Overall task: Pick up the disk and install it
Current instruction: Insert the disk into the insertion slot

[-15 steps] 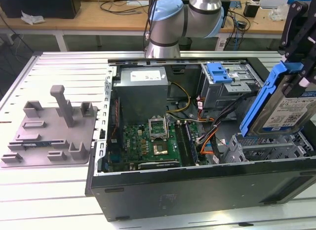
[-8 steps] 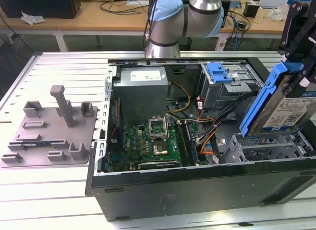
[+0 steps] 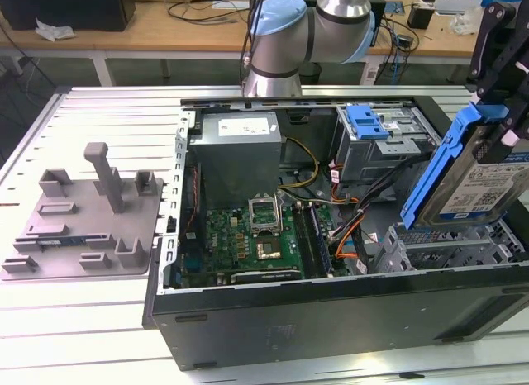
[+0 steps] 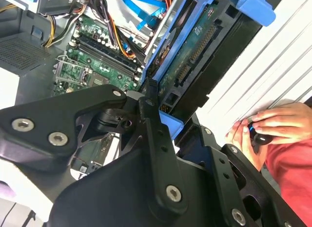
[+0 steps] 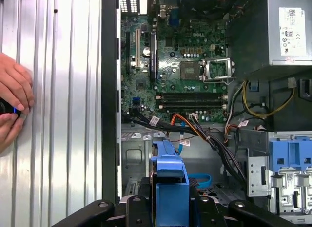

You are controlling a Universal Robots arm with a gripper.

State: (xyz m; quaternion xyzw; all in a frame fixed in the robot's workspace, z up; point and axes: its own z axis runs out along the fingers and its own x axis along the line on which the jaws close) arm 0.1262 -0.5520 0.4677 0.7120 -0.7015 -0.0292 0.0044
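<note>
One gripper (image 3: 501,119) is clamping the disk (image 3: 475,174) at the exterior view's right edge, its fingers closed on the disk's upper end. The disk is hanging tilted beneath the gripper, over the open case (image 3: 331,319). A person's hand (image 4: 273,124) is resting on the table (image 3: 99,319) beside the case.

Bright even light, sharp pics
</note>
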